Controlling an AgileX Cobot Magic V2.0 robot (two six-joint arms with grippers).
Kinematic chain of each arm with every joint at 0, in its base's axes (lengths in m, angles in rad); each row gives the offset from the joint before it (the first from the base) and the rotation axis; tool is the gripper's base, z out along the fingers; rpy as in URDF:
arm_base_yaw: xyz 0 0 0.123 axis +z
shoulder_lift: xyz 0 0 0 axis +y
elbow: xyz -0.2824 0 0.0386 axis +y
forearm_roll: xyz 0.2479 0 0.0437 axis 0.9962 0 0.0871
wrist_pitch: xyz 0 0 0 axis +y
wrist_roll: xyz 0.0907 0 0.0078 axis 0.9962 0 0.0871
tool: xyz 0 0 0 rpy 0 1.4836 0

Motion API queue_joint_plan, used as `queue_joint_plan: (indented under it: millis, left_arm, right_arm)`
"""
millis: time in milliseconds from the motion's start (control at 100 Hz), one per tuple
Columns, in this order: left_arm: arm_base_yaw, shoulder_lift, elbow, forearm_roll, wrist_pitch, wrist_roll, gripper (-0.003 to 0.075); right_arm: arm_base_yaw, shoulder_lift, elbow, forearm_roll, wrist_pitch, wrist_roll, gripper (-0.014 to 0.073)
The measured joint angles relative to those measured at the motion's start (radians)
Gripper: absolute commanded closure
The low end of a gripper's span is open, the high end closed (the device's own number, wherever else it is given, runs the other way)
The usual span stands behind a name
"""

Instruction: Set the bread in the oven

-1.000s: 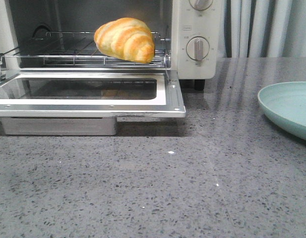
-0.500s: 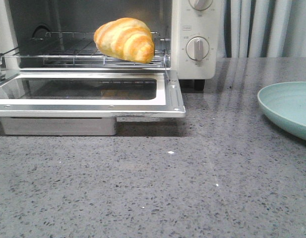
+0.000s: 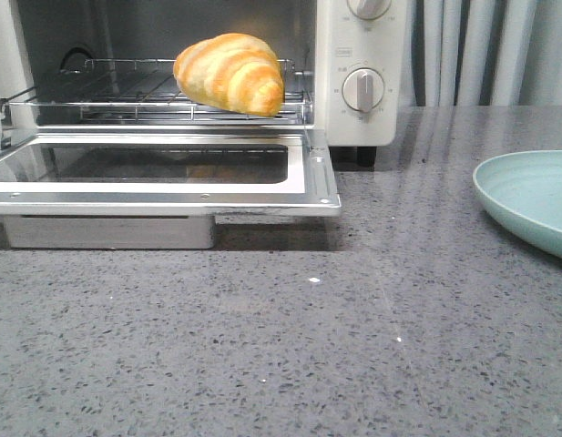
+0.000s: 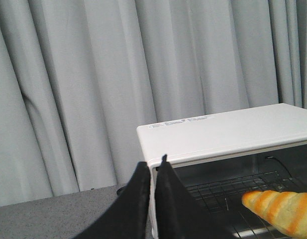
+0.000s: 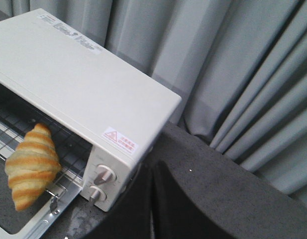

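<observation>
The bread (image 3: 230,73), a golden-orange croissant with cream stripes, lies on the wire rack (image 3: 126,91) inside the oven (image 3: 358,109). The oven door (image 3: 162,177) hangs open, flat toward me. The bread also shows in the left wrist view (image 4: 282,209) and in the right wrist view (image 5: 31,172). My left gripper (image 4: 152,167) is shut and empty, up in the air by the oven's left top corner (image 4: 158,144). My right gripper (image 5: 153,172) is shut and empty, above the counter beside the oven's dial side (image 5: 106,179). Neither gripper shows in the front view.
A pale green plate (image 3: 531,200) sits at the right edge of the grey speckled counter (image 3: 308,346). Grey curtains (image 4: 93,74) hang behind the oven. A metal crumb tray (image 3: 107,232) sits under the open door.
</observation>
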State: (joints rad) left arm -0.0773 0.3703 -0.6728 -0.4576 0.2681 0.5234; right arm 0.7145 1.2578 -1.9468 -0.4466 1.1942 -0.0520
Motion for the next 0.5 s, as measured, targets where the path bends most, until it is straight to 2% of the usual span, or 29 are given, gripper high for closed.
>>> queue_joint_plan:
  millis: [260, 500]
  left_arm:
    - [0.000, -0.007, 0.006, -0.008, 0.002, 0.000, 0.0740]
    - [0.000, -0.007, 0.026, -0.008, 0.001, 0.000, 0.0740]
  right_arm:
    - [0.000, -0.419, 0.482, -0.140, -0.090, 0.161, 0.0665]
    - [0.000, -0.767, 0.758, -0.222, -0.077, 0.247, 0.0648]
